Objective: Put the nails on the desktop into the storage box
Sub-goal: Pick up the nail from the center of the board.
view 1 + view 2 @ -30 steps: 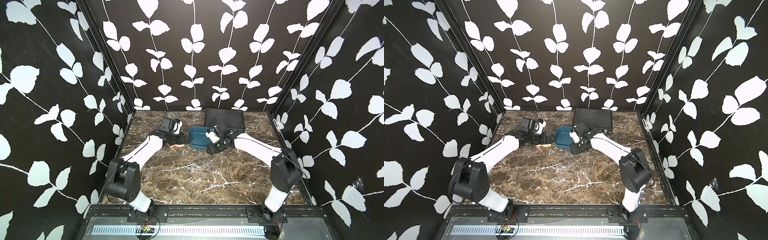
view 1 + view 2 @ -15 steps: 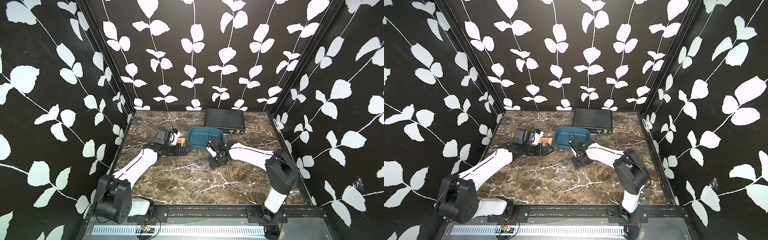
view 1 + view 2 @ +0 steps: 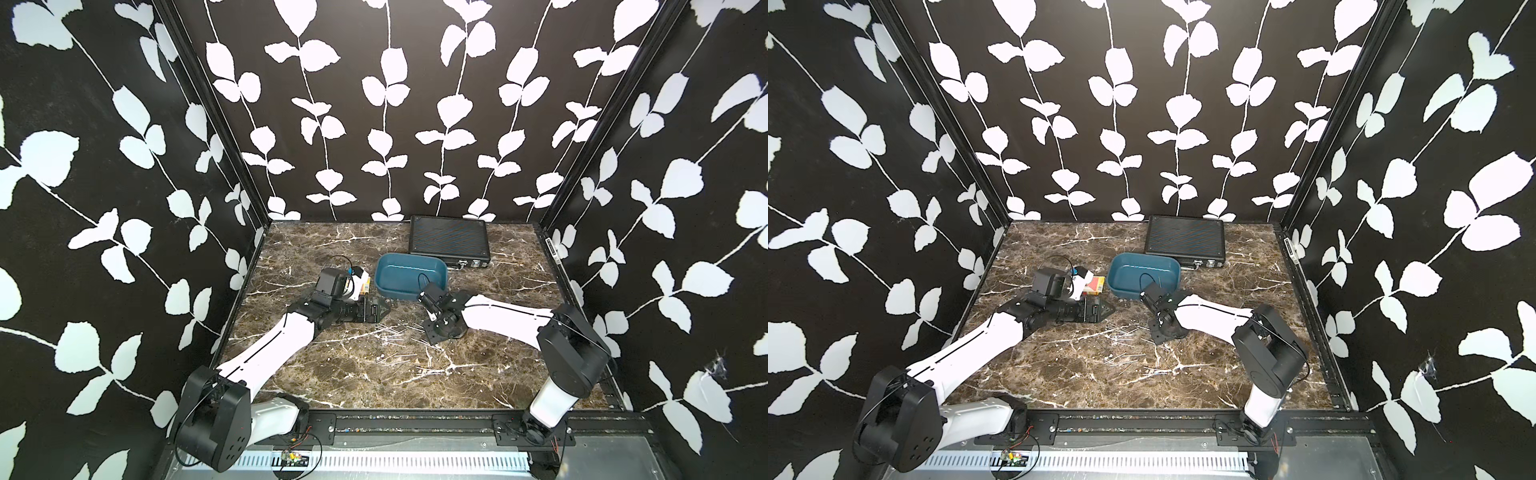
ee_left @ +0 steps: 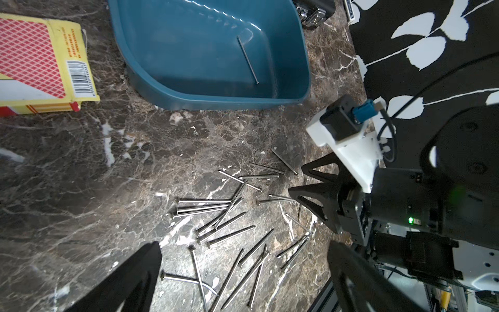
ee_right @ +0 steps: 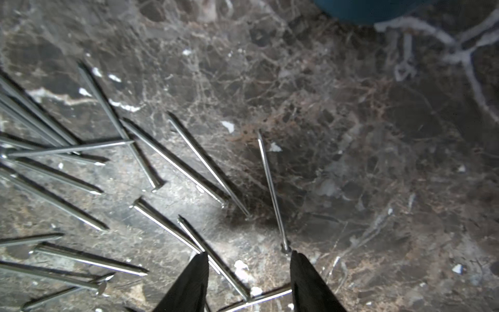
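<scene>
bare desktop (image 3: 374, 382) in front, nails (image 4: 205, 201) scattered mid-table, storage box (image 3: 399, 293) and card box (image 4: 40, 67) just behind

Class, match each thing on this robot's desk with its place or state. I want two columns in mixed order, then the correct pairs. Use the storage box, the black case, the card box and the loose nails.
Column 1
1. storage box
2. black ribbed case
3. red-and-yellow card box
4. loose nails

Column 2
A. scattered on the desktop
B. at the back wall
C. holds a single nail
D. lies flat next to the storage box

Pairs: 1-C, 2-B, 3-D, 4-A
</scene>
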You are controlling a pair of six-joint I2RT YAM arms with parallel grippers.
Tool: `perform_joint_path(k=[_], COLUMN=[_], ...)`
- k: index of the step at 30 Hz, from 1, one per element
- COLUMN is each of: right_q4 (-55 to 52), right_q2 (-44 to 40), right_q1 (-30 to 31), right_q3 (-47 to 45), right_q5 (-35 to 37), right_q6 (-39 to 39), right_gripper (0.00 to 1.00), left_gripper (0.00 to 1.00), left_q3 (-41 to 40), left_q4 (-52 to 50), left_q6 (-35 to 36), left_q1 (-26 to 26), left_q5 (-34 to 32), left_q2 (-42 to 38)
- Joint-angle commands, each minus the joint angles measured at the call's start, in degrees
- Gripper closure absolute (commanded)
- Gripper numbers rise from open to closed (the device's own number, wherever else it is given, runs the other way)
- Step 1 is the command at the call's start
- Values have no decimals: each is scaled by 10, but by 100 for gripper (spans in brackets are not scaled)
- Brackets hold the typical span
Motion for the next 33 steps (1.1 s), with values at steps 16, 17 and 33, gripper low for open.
perform_joint_path(k=[16, 17, 33], right_q4=[-2, -1, 1], right_q2=[53, 57, 98], right_q1=[-52, -53, -64], right_q3=[-9, -10, 0], right_q5=[-65, -66, -79], right_q6=[-59, -60, -87], right_gripper=[51, 51, 74], left_gripper=[1, 1, 1], left_q3=[-2, -1, 14], left_q4=[15, 14, 8], left_q6=[-2, -2, -1], left_q1=[0, -1, -1], left_q5=[14, 14, 19], left_q2=[10, 10, 27])
